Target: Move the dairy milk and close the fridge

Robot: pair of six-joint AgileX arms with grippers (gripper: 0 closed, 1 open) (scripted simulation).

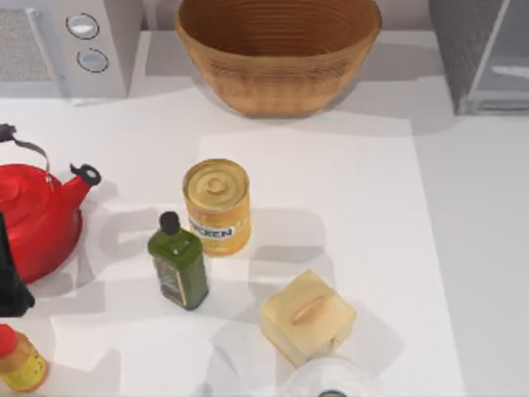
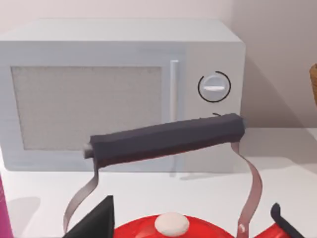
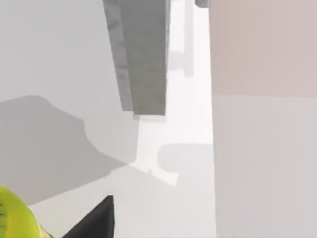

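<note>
The dairy milk is out of view. The fridge (image 1: 467, 50) stands at the table's back right corner, a grey box with a paler face (image 1: 508, 74) turned to the front. The right wrist view shows a grey slab of the fridge (image 3: 143, 54) farther off. My left gripper (image 1: 11, 285) is a dark shape at the table's left edge, right beside the red kettle (image 1: 37, 219). Its wrist view looks over the kettle's black handle (image 2: 163, 140). A white part of my right arm (image 1: 326, 382) shows at the front edge, by the pale yellow block (image 1: 307, 317).
A yellow can (image 1: 217, 205) and a green bottle (image 1: 178, 265) stand mid-table. A woven basket (image 1: 277, 54) sits at the back and the microwave (image 1: 70, 41) at the back left. A small red-capped bottle (image 1: 18, 357) is at the front left.
</note>
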